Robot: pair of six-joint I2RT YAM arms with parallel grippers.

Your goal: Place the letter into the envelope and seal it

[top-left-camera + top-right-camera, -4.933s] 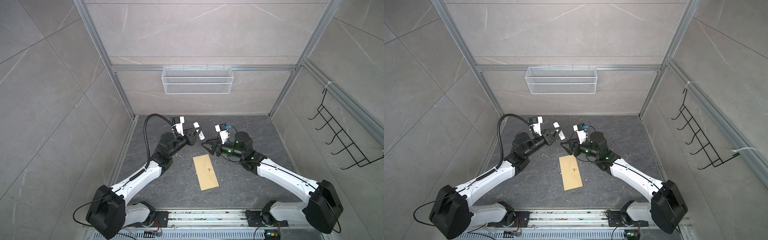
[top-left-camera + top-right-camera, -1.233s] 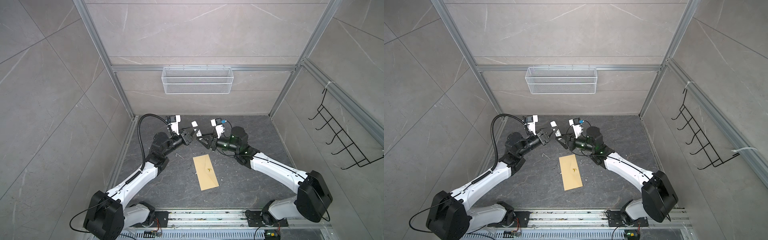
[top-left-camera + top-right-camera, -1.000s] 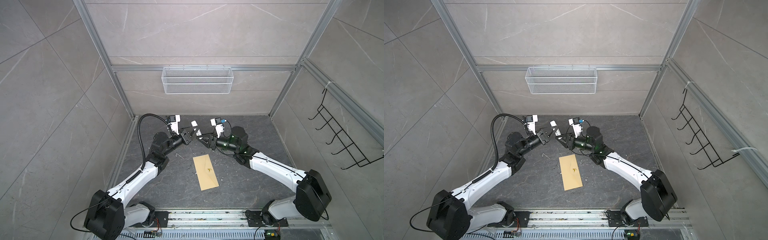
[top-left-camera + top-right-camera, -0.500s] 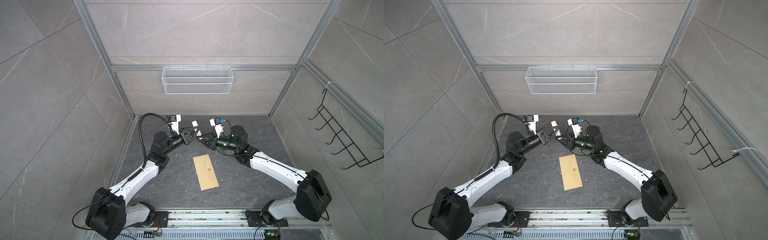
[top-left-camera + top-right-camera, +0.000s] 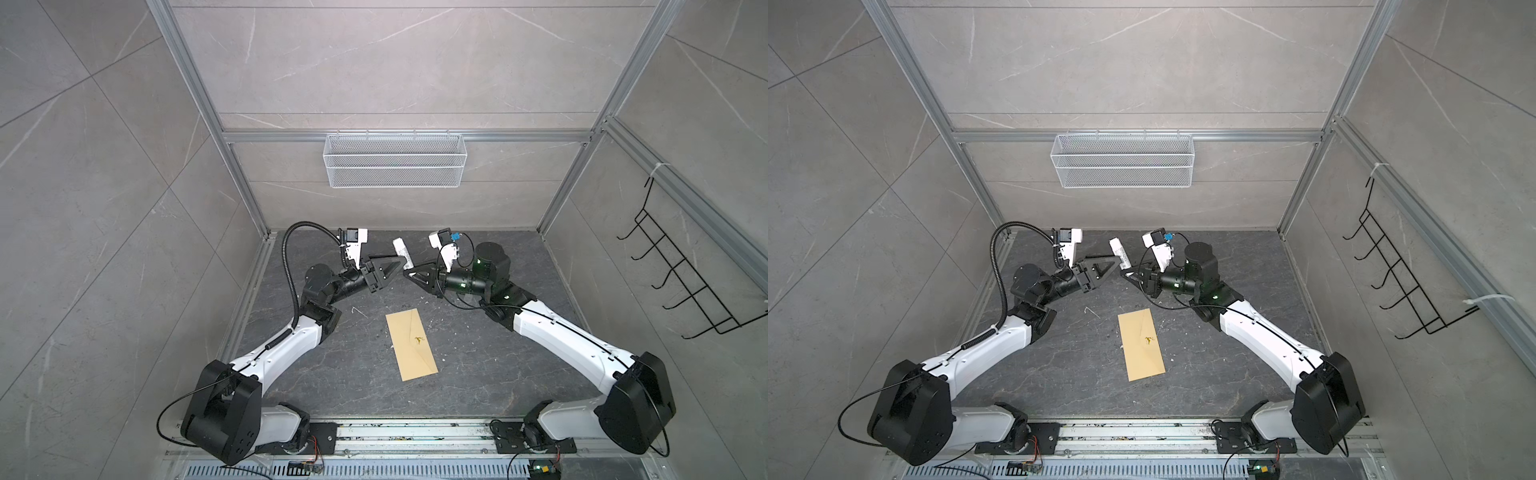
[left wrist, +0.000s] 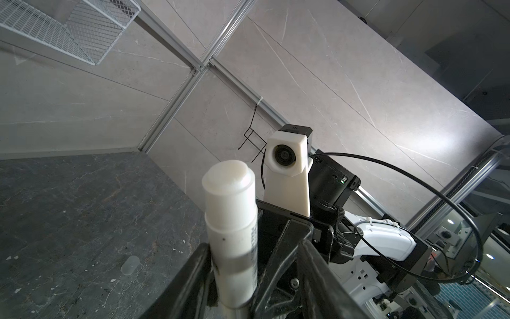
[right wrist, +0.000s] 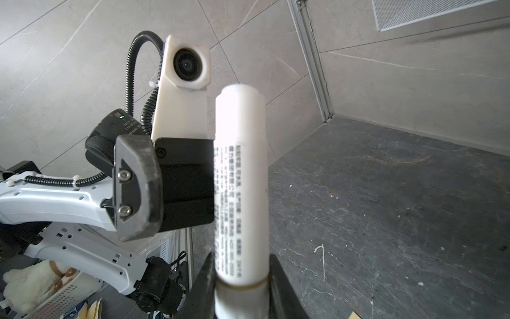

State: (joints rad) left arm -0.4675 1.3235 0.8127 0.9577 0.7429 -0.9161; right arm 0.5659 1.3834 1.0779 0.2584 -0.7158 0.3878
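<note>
The envelope (image 5: 411,351) lies flat (well apart); right gripper (image 7: 240,258) pinches glue stick (image 7: 239,165), left gripper (image 6: 252,248) spread around it.

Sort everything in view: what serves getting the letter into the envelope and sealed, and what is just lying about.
Job: envelope; glue stick, gripped by the right gripper. The letter is not in view.
Lying about: wire basket; hook rack; paper scraps.

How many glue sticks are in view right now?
1. The glue stick is held off the table near the back, one end gripped in the right claw, with the open left claw alongside it. No other shows.
</note>
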